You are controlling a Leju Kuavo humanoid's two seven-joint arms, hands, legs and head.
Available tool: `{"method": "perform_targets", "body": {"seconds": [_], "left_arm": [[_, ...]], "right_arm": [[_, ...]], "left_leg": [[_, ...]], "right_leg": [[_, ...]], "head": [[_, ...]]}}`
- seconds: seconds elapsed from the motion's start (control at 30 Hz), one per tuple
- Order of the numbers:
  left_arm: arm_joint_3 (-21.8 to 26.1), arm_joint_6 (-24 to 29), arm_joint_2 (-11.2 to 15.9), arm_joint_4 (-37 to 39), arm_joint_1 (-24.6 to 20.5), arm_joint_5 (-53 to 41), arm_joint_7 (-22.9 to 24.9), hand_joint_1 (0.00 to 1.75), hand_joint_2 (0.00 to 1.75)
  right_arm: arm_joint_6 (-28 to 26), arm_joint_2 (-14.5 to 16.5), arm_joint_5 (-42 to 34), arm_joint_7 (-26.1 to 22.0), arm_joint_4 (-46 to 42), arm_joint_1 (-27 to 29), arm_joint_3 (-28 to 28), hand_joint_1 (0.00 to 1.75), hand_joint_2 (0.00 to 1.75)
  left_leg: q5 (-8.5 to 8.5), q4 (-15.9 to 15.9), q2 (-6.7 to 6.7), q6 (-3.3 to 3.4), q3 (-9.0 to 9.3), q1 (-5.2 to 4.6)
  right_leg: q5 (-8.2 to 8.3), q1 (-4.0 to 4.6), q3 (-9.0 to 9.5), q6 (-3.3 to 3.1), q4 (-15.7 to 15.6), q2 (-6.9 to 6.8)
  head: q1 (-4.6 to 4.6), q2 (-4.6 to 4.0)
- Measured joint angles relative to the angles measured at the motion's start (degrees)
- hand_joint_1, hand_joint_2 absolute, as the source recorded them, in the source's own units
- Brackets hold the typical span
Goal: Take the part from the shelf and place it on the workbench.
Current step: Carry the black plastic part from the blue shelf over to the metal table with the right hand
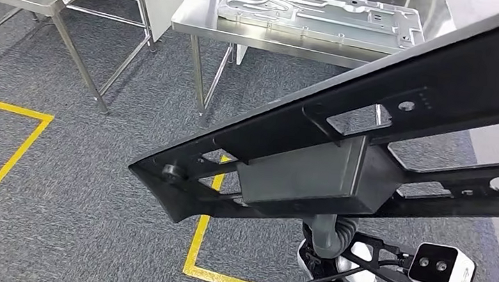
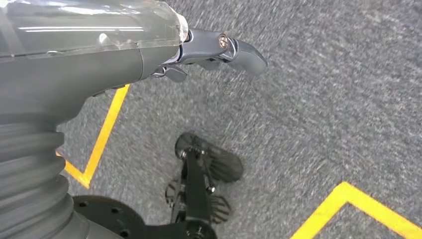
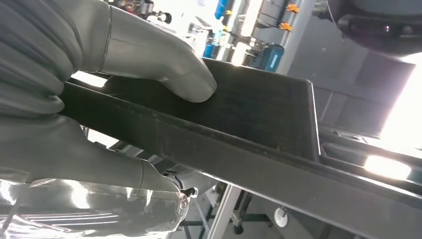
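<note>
Over grey carpet | right hand [image 3: 114, 99] clamps black part [image 1: 343, 158] | left hand [image 2: 219, 50] empty, fingers open | workbench [image 1: 197, 16] ahead

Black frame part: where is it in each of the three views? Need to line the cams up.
Head view: the black part runs as a long bar from lower left to upper right, over the carpet and in front of the steel workbench.
Left wrist view: not in it; the left hand hangs over the carpet.
Right wrist view: the part crosses the picture, gripped by the right hand.
Shared landmark: yellow floor tape, head and left wrist views.
</note>
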Motion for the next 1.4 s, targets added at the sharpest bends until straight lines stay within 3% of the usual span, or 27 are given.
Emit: {"method": "perform_targets", "body": {"seconds": [0.03, 0.1, 0.13, 0.17, 0.2, 0.23, 0.3, 0.37, 0.47, 0.53, 0.63, 0.67, 0.7, 0.73, 0.77, 0.83, 0.9, 0.97, 1.03, 1.1, 1.17, 1.2, 1.23, 1.33, 1.4], "left_arm": [[0.01, 0.05, -0.06, 0.0, -0.01, -0.01, 0.01, 0.0, 1.75], [0.01, 0.13, -0.08, 0.0, 0.12, -0.08, 0.03, 0.0, 1.75], [0.01, 0.14, -0.08, 0.0, 0.2, -0.12, 0.07, 0.0, 1.75], [0.01, 0.14, -0.08, 0.0, 0.25, -0.18, 0.09, 0.0, 1.75], [0.01, 0.15, -0.08, 0.0, 0.25, -0.26, 0.12, 0.0, 1.75], [0.01, 0.15, -0.09, 0.0, 0.21, -0.34, 0.14, 0.0, 1.75], [0.01, 0.13, -0.09, 0.0, 0.1, -0.54, 0.15, 0.0, 1.75], [0.01, 0.01, -0.09, 0.0, 0.03, -0.86, 0.1, 0.0, 1.75], [0.01, -0.39, -0.01, 0.0, -0.09, -1.37, 0.03, 0.0, 1.75], [0.01, -0.63, 0.07, 0.0, -0.26, -1.57, 0.04, 0.0, 1.75], [0.0, -1.01, 0.16, 0.0, -0.11, -1.63, 0.14, 0.0, 1.75], [0.0, -1.12, 0.21, 0.0, 0.03, -1.64, 0.16, 0.0, 1.75], [0.01, -1.27, 0.25, 0.0, 0.16, -1.64, 0.17, 0.0, 1.75], [0.01, -1.46, 0.28, 0.0, 0.25, -1.68, 0.14, 0.0, 1.75], [0.01, -1.7, 0.3, 0.0, 0.27, -1.74, 0.09, 0.0, 1.75], [0.0, -2.1, 0.39, 0.0, 0.23, -1.98, -0.07, 0.0, 1.75], [-0.01, -2.37, 0.48, 0.0, 0.2, -2.21, -0.16, 0.0, 1.75], [-0.02, -2.7, 0.47, 0.0, 0.1, -2.47, -0.17, 0.0, 1.75], [-0.02, -3.15, 0.44, 0.0, -0.09, -2.79, -0.15, 0.0, 1.75], [-0.02, -3.68, 0.45, 0.0, -0.08, -2.98, -0.14, 0.0, 1.75], [-0.02, -4.18, 0.49, 0.0, 0.14, -3.05, -0.15, 0.0, 1.75], [-0.02, -4.39, 0.5, 0.0, 0.21, -3.11, -0.17, 0.0, 1.75], [-0.02, -4.57, 0.51, 0.0, 0.23, -3.2, -0.19, 0.0, 1.75], [-0.02, -4.96, 0.51, 0.0, 0.08, -3.42, -0.34, 0.0, 1.75], [-0.02, -5.03, 0.52, 0.0, 0.02, -3.46, -0.44, 0.0, 1.75]], "right_arm": [[0.21, 0.08, 0.16, 0.0, -0.13, 0.09, -0.02, 1.75, 1.75], [0.4, 0.26, 0.35, 0.0, -0.24, 0.34, -0.06, 1.75, 1.75], [0.4, 0.32, 0.37, 0.0, -0.23, 0.51, -0.06, 1.75, 1.75], [0.39, 0.36, 0.37, 0.0, -0.22, 0.69, -0.07, 1.75, 1.75], [0.37, 0.37, 0.39, 0.0, -0.21, 0.82, -0.07, 1.75, 1.75], [0.33, 0.4, 0.44, 0.0, -0.2, 0.89, -0.08, 1.75, 1.75], [0.22, 0.54, 0.75, 0.0, -0.22, 0.92, -0.09, 1.75, 1.75], [0.02, 0.76, 1.13, 0.0, -0.39, 0.97, -0.14, 1.75, 1.75], [-0.44, 1.03, 1.25, 0.0, -0.91, 1.08, -0.35, 1.75, 1.75], [-0.65, 1.14, 1.14, 0.0, -1.2, 1.12, -0.43, 1.75, 1.75], [-0.6, 1.28, 0.95, 0.0, -1.34, 1.56, -0.45, 1.75, 1.75], [-0.49, 1.29, 0.97, 0.0, -1.38, 1.89, -0.46, 1.75, 1.75], [-0.28, 1.3, 1.06, 0.0, -1.45, 2.25, -0.5, 1.75, 1.75], [0.0, 1.34, 1.21, 0.0, -1.55, 2.57, -0.57, 1.75, 1.75], [0.3, 1.43, 1.42, 0.0, -1.69, 2.81, -0.68, 1.75, 1.75], [0.79, 1.74, 1.81, 0.0, -1.96, 3.01, -0.96, 1.75, 1.75], [0.93, 1.98, 2.15, 0.0, -2.11, 3.1, -1.27, 1.75, 1.75], [0.62, 2.03, 2.65, 0.0, -2.29, 3.38, -1.65, 1.75, 1.75], [0.18, 2.02, 3.26, 0.0, -2.79, 3.67, -2.12, 1.75, 1.75], [0.05, 2.03, 3.73, 0.0, -3.35, 3.9, -2.62, 1.75, 1.75], [0.11, 2.03, 3.97, 0.0, -3.74, 4.38, -3.08, 1.75, 1.75], [0.15, 2.03, 4.02, 0.0, -3.91, 4.64, -3.31, 1.75, 1.75], [0.2, 2.03, 4.03, 0.0, -4.09, 4.84, -3.54, 1.75, 1.75], [0.35, 2.03, 3.96, 0.0, -4.61, 4.95, -4.15, 1.75, 1.75], [0.41, 2.03, 3.83, 0.0, -4.88, 4.93, -4.47, 1.75, 1.75]], "left_leg": [[0.15, -0.33, 0.69, 0.35, 0.14, 0.13], [0.16, -0.54, 2.06, 0.76, 0.25, 0.03], [0.1, -0.5, 2.72, 0.8, 0.23, -0.04], [0.02, -0.46, 3.39, 0.8, 0.23, -0.09], [-0.07, -0.4, 4.04, 0.75, 0.25, -0.1], [-0.19, -0.31, 4.63, 0.65, 0.3, -0.1], [-0.57, 0.06, 5.6, 0.24, 0.44, -0.21], [-0.98, 0.44, 6.36, -0.36, 0.56, -0.46], [-1.36, 0.54, 7.39, -1.38, 0.81, -0.45], [-2.93, 2.54, 6.02, -1.99, 0.13, -0.21], [-8.16, 13.05, 3.05, -2.46, -4.67, -0.06], [-9.05, 16.08, 2.79, -2.53, -6.2, -0.06], [-8.79, 17.15, 2.68, -2.52, -6.86, -0.06], [-7.4, 15.9, 2.57, -2.44, -6.44, -0.05], [-5.21, 12.56, 2.25, -2.27, -5.03, -0.04], [-1.73, 4.68, 0.3, -1.72, -1.58, 0.03], [-0.93, 1.12, -0.96, -1.13, -0.04, -0.06], [-0.82, 0.84, -0.31, -0.48, 0.08, -0.14], [-0.47, 0.44, 0.43, 0.36, 0.21, 0.01], [-0.29, 0.22, 1.12, 0.89, 0.2, 0.01], [-0.34, 0.26, 1.79, 1.03, 0.08, -0.13], [-0.38, 0.29, 2.1, 1.04, 0.04, -0.17], [-0.45, 0.31, 2.32, 1.0, 0.05, -0.18], [-0.8, 0.43, 2.64, 0.56, 0.31, -0.29], [-1.03, 0.52, 2.77, -0.03, 0.41, -0.46]], "right_leg": [[-1.24, 0.09, -0.93, 0.24, 1.95, -1.33], [-4.95, -0.04, -4.37, 0.61, 9.04, -4.29], [-6.38, -0.17, -6.19, 0.82, 12.7, -4.91], [-6.9, -0.3, -7.35, 0.97, 14.99, -5.2], [-6.35, -0.39, -7.42, 1.07, 15.15, -5.38], [-4.83, -0.44, -6.24, 1.09, 12.91, -5.67], [-1.33, -0.3, -1.86, 0.8, 4.81, -7.44], [0.06, 0.05, 0.69, 0.16, -0.15, -8.82], [0.18, 0.19, 0.7, -0.83, -0.71, -7.68], [0.48, -0.06, 0.85, -1.51, -1.12, -6.74], [0.64, -0.12, 0.91, -2.06, -1.26, -5.21], [0.64, -0.07, 0.93, -2.08, -1.24, -4.54], [0.63, -0.04, 0.97, -2.09, -1.2, -3.86], [0.61, -0.03, 1.04, -2.07, -1.15, -3.17], [0.57, -0.02, 1.14, -2.01, -1.09, -2.51], [0.48, 0.04, 1.15, -1.68, -0.9, -1.26], [0.57, 0.01, 0.86, -1.03, -0.78, -0.21], [0.71, -0.11, 0.64, -0.26, -0.86, 0.47], [-0.44, -0.07, -0.08, 0.3, 0.69, -1.15], [-3.89, -0.09, -2.88, 0.65, 6.79, -3.94], [-6.97, -0.25, -6.49, 0.94, 14.26, -5.06], [-7.11, -0.31, -7.24, 1.01, 15.8, -5.2], [-6.14, -0.34, -6.8, 1.0, 14.99, -5.3], [-1.13, -0.15, -0.58, 0.4, 3.43, -5.9], [-0.32, 0.16, 1.53, -0.16, -0.71, -6.09]], "head": [[0.01, 0.0], [0.01, 0.0], [0.01, 0.0], [0.01, 0.0], [0.01, 0.0], [0.01, 0.0], [0.01, 0.0], [0.01, 0.0], [0.0, 0.0], [0.01, 0.0], [0.0, 0.0], [0.0, 0.0], [0.0, 0.0], [0.0, 0.0], [0.0, 0.0], [0.0, 0.0], [0.0, 0.0], [0.0, 0.0], [0.01, 0.0], [0.01, 0.0], [0.01, 0.0], [0.01, 0.0], [0.01, 0.0], [0.01, 0.0], [0.01, 0.0]]}}
